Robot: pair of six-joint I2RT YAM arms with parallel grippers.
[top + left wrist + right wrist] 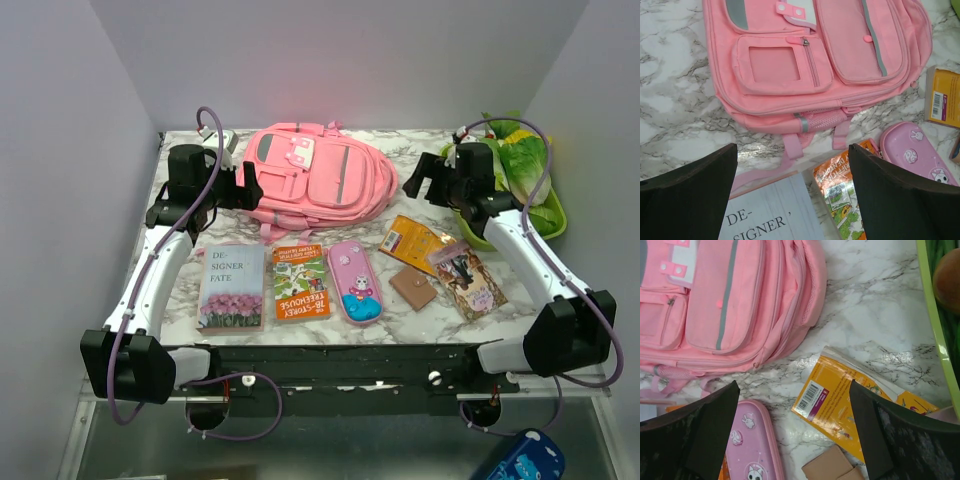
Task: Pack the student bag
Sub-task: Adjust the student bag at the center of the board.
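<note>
Count of items on the counter (400,140):
- backpack (312,183): 1, pink, far middle.
- Books: 3. These are a white book (232,287), an orange book (301,281) and a yellow book (417,240), all in the near half.
- pencil case (356,283): 1, pink.
- brown square (412,288): 1, small and flat.
- wrapped packet (467,280): 1.
- green tray (556,218): 1, far right corner. It holds leafy greens, which cannot be counted.

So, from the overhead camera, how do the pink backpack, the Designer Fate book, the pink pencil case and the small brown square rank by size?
1. pink backpack, clearly largest
2. Designer Fate book
3. pink pencil case, narrower than the book
4. brown square, smallest
</note>
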